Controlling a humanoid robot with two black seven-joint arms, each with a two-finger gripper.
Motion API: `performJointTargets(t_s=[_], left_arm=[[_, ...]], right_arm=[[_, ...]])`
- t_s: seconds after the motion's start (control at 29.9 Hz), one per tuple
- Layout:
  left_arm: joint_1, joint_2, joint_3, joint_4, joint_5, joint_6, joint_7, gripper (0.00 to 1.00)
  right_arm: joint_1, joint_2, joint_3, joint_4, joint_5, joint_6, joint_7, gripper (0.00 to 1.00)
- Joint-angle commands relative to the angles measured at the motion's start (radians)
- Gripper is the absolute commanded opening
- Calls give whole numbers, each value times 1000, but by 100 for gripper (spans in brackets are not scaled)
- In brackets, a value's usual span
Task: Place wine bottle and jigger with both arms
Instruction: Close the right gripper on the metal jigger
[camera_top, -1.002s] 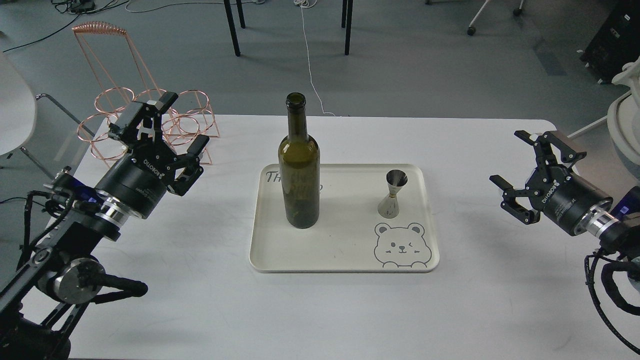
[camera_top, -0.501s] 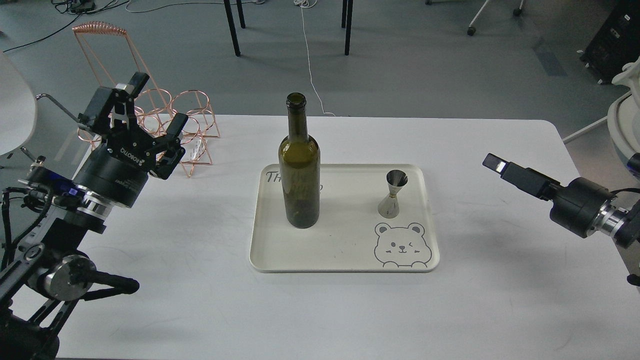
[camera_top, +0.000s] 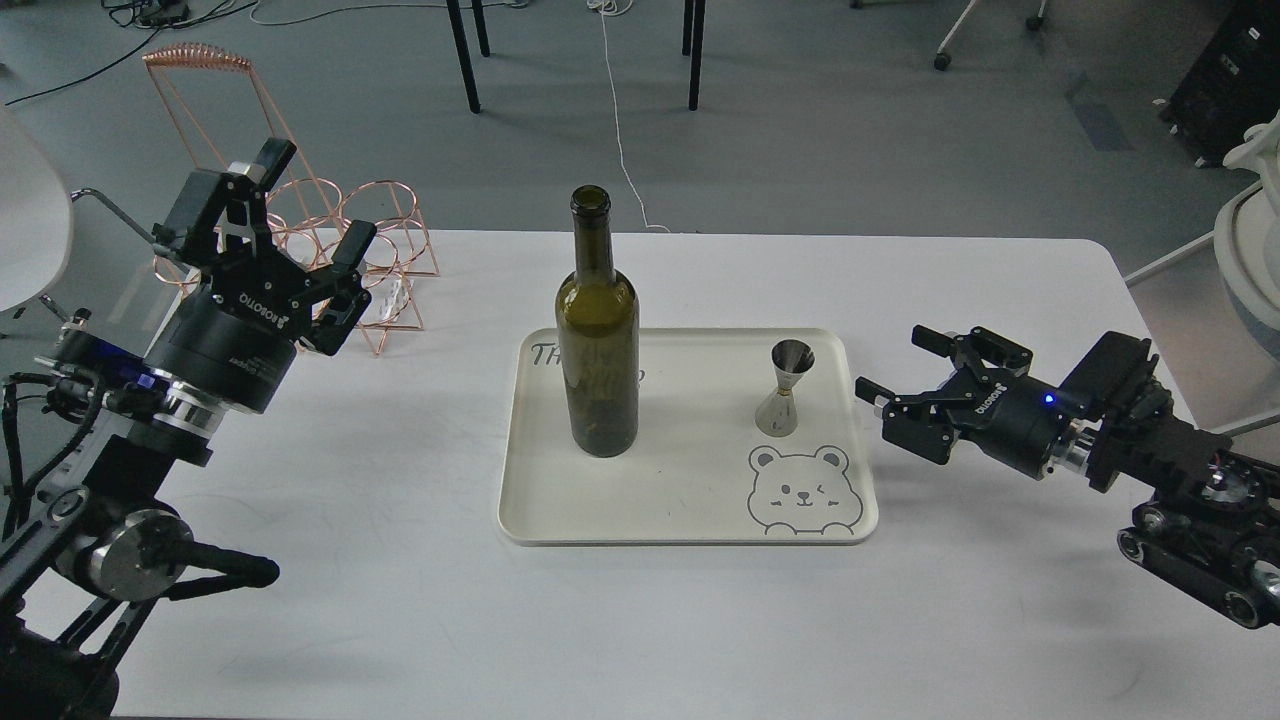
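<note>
The wine bottle (camera_top: 598, 330) stands upright on the left part of a cream tray (camera_top: 690, 500) in the middle of the white table. The small silver jigger (camera_top: 784, 390) stands upright on the tray's right part, above a bear drawing. My left gripper (camera_top: 285, 215) is open and empty, raised at the far left near a copper wire rack, well away from the bottle. My right gripper (camera_top: 900, 365) is open and empty, low over the table just right of the tray, pointing toward the jigger with a gap between them.
A copper wire bottle rack (camera_top: 350, 250) stands at the table's back left corner, right behind my left gripper. The table (camera_top: 640, 620) is bare in front of the tray. Chair legs and cables lie on the floor beyond.
My right arm has swung down and left, bringing its open gripper close to the tray's right edge. My left gripper moved back and left earlier, then stayed. Bottle and jigger have not moved.
</note>
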Motion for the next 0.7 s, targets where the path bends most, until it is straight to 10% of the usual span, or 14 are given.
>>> performJointTargets(t_s=[0.0,0.4,0.57,0.67], left_arm=[[-1,4,-2,-1,0,0,0,98],[-3,5,-2,-2,0,-2,2,98],[-3,5,-2,-13,0,-2,2,98],[-3,5,-2,-13,0,-2,2,98]], right_arm=[[-1,77,-1,-50,-7,0,0,95],[34,207,-7,-174,-15,0,0,89],[37,241,-7,-205,-15,0,0,43],[37,249,-7,-214,-15,0,0,35]])
